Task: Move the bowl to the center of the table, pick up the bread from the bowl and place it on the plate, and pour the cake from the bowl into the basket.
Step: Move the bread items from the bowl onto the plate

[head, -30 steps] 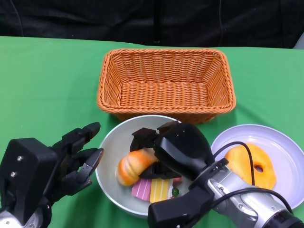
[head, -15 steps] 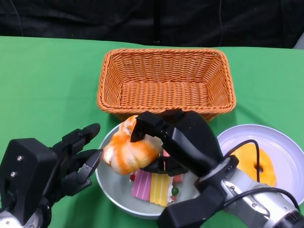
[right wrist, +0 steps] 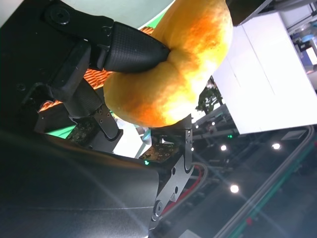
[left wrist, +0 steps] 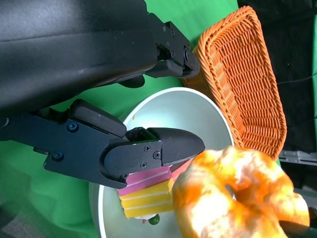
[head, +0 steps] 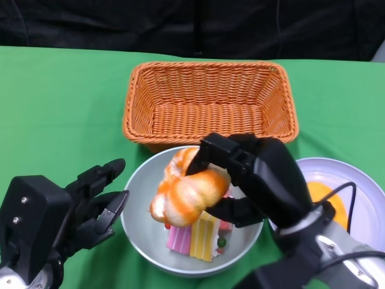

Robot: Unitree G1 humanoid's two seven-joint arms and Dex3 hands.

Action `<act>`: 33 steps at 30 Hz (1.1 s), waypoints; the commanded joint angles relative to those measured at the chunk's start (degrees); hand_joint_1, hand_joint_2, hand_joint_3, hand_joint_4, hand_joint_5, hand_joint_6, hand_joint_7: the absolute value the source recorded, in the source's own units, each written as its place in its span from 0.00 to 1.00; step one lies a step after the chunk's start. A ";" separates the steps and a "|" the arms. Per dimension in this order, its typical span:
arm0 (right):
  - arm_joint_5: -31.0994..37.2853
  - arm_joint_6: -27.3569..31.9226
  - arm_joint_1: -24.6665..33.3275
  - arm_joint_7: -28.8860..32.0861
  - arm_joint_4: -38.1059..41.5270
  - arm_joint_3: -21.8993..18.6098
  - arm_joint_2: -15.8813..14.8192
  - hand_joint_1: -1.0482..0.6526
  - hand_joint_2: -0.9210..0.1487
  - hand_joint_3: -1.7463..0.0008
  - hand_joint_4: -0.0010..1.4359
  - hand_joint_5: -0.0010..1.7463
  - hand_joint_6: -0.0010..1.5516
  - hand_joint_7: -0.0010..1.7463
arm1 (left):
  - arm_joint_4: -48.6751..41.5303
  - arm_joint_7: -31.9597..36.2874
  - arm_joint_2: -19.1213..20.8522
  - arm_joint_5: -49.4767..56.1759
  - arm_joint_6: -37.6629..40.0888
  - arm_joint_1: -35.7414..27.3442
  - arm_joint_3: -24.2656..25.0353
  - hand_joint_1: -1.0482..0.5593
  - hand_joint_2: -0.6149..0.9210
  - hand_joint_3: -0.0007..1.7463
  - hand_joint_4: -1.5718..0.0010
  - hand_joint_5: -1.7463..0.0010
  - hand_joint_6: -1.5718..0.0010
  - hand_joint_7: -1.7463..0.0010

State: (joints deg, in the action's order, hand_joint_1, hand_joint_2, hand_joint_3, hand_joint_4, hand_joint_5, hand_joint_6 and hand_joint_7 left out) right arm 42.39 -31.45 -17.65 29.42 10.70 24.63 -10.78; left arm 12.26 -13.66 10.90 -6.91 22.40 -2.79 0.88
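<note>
Left hand (head: 90,201) sat beside the bowl (head: 141,232), fingers apart and empty; right hand (head: 252,180) gripped the bread (head: 187,194) in its fingers, clear above the bowl. Cake (head: 192,236) lay in the bowl, and the plate (head: 361,180) to the right already carried an orange ring-shaped piece. Bowl looked roughly centred on the green tabletop (head: 60,108); bread-to-plate and pouring cake into the basket (head: 210,105) beyond remained.
</note>
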 commanded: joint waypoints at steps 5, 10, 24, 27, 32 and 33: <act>-4.87 -2.73 5.07 -3.97 -7.23 -7.19 -4.67 0.50 0.66 0.05 0.72 1.00 0.51 1.00 | -0.90 -0.60 0.71 -0.57 -0.87 0.57 1.05 0.20 1.00 0.34 1.00 0.63 0.83 1.00; -7.55 -4.14 8.07 -5.68 -9.19 -11.99 -6.63 0.51 0.73 0.02 0.71 1.00 0.50 1.00 | -1.48 -1.00 0.97 -0.58 -1.41 0.60 1.11 0.19 1.00 0.34 1.00 0.63 0.83 1.00; -8.19 -2.71 11.49 -4.96 -6.36 -24.24 -9.89 0.52 0.78 0.00 0.72 1.00 0.54 0.95 | -0.88 -1.17 1.00 -0.90 -1.24 0.08 1.67 0.19 1.00 0.33 1.00 0.62 0.83 1.00; -7.14 -2.33 11.53 -4.14 -4.48 -25.33 -10.54 0.51 0.77 0.00 0.71 1.00 0.53 0.95 | -0.70 -1.16 1.08 -1.04 -1.07 0.06 1.63 0.19 1.00 0.33 1.00 0.63 0.83 1.00; -4.85 -0.35 11.77 -2.50 -1.71 -26.15 -11.66 0.51 0.73 0.03 0.72 1.00 0.53 0.95 | -0.56 -1.31 1.11 -1.52 -0.94 0.07 1.79 0.20 1.00 0.33 1.00 0.63 0.83 1.00; -4.75 -0.27 11.74 -2.35 -1.52 -26.12 -11.72 0.51 0.72 0.03 0.72 1.00 0.53 0.95 | -0.56 -1.31 1.12 -1.56 -0.92 0.08 1.80 0.20 1.00 0.33 1.00 0.63 0.83 1.00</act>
State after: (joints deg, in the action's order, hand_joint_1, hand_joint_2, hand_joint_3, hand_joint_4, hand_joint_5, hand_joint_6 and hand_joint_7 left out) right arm 37.69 -31.94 -6.24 26.06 8.70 -0.48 -21.21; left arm 11.24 -14.52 11.04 -8.31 21.45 -2.65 2.07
